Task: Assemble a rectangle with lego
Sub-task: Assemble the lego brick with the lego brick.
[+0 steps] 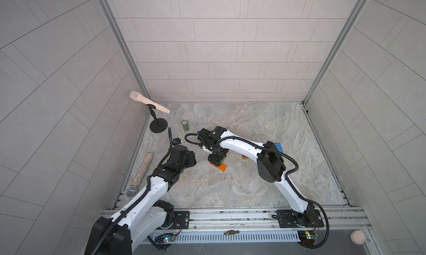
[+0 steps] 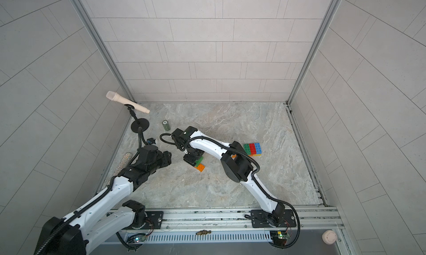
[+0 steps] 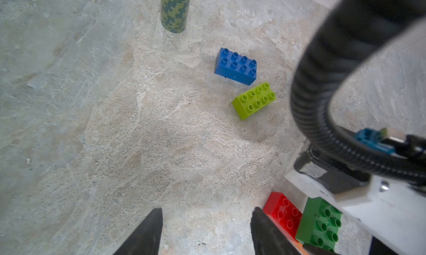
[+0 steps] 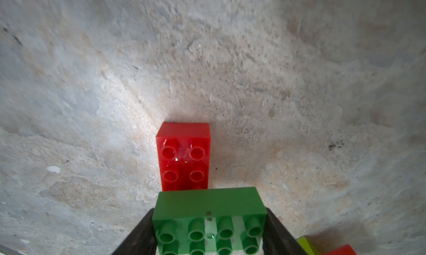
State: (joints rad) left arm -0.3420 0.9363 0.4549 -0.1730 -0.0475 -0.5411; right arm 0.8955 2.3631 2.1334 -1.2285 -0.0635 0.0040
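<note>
- On the table (image 1: 265, 173), a joined green-red-blue block (image 2: 252, 148) lies flat.
- Right claw (image 4: 208, 221) clamps a dark green brick (image 4: 208, 203) by its ends, just beside a red brick (image 4: 184, 154).
- Left claw (image 3: 207, 213) hangs open, empty; blue brick (image 3: 235, 65) and lime brick (image 3: 253, 100) lie ahead.

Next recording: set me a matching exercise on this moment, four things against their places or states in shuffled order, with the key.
Things
1. green brick
2. blue brick in the left wrist view
3. beige microphone
4. left gripper

Places or states
A. open, holding nothing
B. clipped in a black stand
C. gripped by the right gripper
D. loose on the table beside the lime brick

Pairs: 1-C, 2-D, 3-B, 4-A
</note>
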